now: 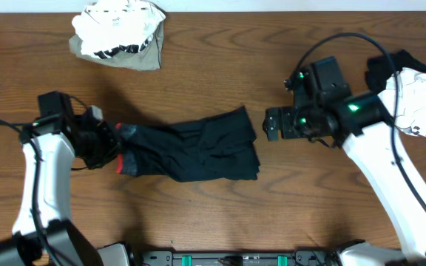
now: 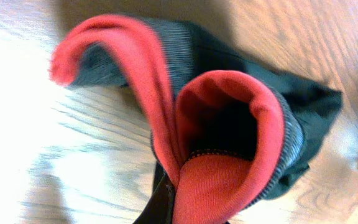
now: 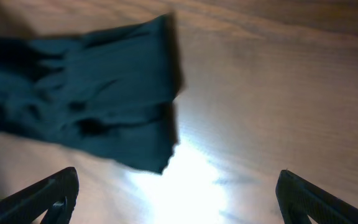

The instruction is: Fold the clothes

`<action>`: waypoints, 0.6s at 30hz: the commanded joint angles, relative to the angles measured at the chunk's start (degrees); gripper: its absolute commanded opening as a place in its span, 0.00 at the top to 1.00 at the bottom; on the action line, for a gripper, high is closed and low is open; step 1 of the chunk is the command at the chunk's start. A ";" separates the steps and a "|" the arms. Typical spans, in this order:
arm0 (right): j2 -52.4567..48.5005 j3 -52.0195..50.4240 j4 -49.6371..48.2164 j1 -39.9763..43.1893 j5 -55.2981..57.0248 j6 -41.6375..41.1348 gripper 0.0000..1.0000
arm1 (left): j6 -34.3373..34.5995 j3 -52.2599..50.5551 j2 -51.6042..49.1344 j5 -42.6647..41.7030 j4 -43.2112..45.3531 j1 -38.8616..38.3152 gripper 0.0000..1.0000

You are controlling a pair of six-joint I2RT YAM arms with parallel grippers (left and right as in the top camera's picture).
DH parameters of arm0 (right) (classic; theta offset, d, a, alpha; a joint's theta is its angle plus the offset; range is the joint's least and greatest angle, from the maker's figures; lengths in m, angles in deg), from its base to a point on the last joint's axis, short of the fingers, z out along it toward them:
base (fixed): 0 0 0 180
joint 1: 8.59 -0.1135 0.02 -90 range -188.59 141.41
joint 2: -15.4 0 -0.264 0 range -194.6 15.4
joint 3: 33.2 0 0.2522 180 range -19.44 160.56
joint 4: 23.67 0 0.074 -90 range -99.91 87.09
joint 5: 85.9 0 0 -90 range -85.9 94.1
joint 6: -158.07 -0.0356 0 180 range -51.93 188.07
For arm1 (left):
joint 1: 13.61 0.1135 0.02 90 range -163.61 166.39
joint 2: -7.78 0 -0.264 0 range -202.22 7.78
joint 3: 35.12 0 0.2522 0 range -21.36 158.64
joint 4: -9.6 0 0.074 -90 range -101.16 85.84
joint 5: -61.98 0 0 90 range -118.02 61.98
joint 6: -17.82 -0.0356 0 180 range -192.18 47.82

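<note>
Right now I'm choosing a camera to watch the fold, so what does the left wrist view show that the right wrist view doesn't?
Only the left wrist view shows the black garment from its cuff end: the red edge curled open close up, with the grey band behind it. Only the right wrist view shows the right gripper, jaws wide open and empty, short of the garment's plain black end and not touching it. Both show the same garment and the wooden table.

A brown wood-grain table (image 1: pixel 213 74) spans the whole view.
</note>
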 commanded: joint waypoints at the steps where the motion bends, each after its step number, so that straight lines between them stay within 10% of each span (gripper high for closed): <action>1: -4.57 -0.15 -1.70 0.26 3.69 -1.92 0.01 | 5.01 1.01 3.06 0.59 0.02 -4.31 0.94; 18: -21.59 -0.13 -6.40 0.15 -0.07 -2.93 0.01 | 15.41 1.01 4.66 3.67 8.76 -22.97 0.88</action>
